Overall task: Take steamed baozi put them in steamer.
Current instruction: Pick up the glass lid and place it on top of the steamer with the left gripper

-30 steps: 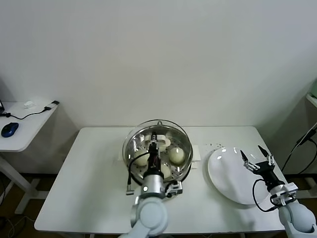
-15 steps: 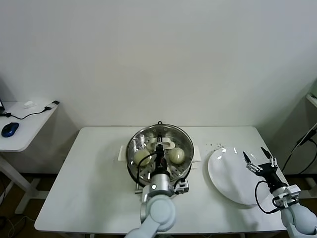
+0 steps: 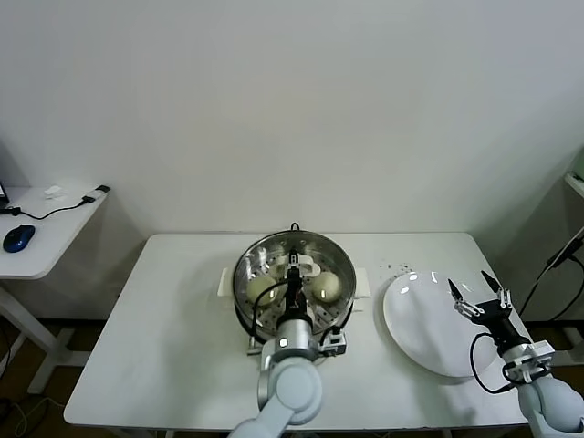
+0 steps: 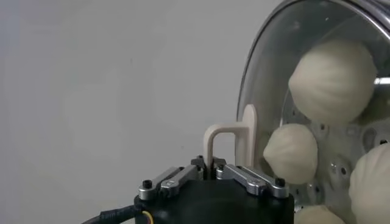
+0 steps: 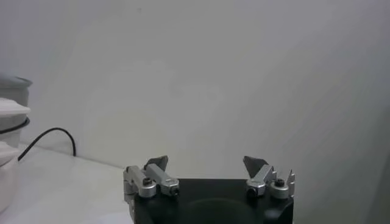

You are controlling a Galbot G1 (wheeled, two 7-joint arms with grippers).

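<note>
The steamer [image 3: 241, 277], a shiny steel pot on a cream base, stands mid-table. The round glass lid [image 3: 339, 265] covers its mouth. Through the glass I see cream-white baozi: one on the left [image 3: 262, 289] and one on the right [image 3: 327, 286]. The left wrist view shows four [image 4: 332, 73] [image 4: 291, 152] [image 4: 373, 182] on the perforated tray. My left gripper [image 3: 294, 274] is shut on the lid's cream handle [image 4: 224, 135]. My right gripper [image 3: 476, 296] hangs open and empty over the white plate [image 3: 415, 328], also in its wrist view [image 5: 207, 169].
The plate lies bare at the right of the white table [image 3: 164, 347]. A side desk with a blue mouse [image 3: 16, 238] and a cable stands at the far left. A black cable [image 5: 56, 135] trails behind the steamer.
My left arm has carried the lid to the right, from off-centre to square over the steamer. My right gripper drifted slightly right and has stayed open.
</note>
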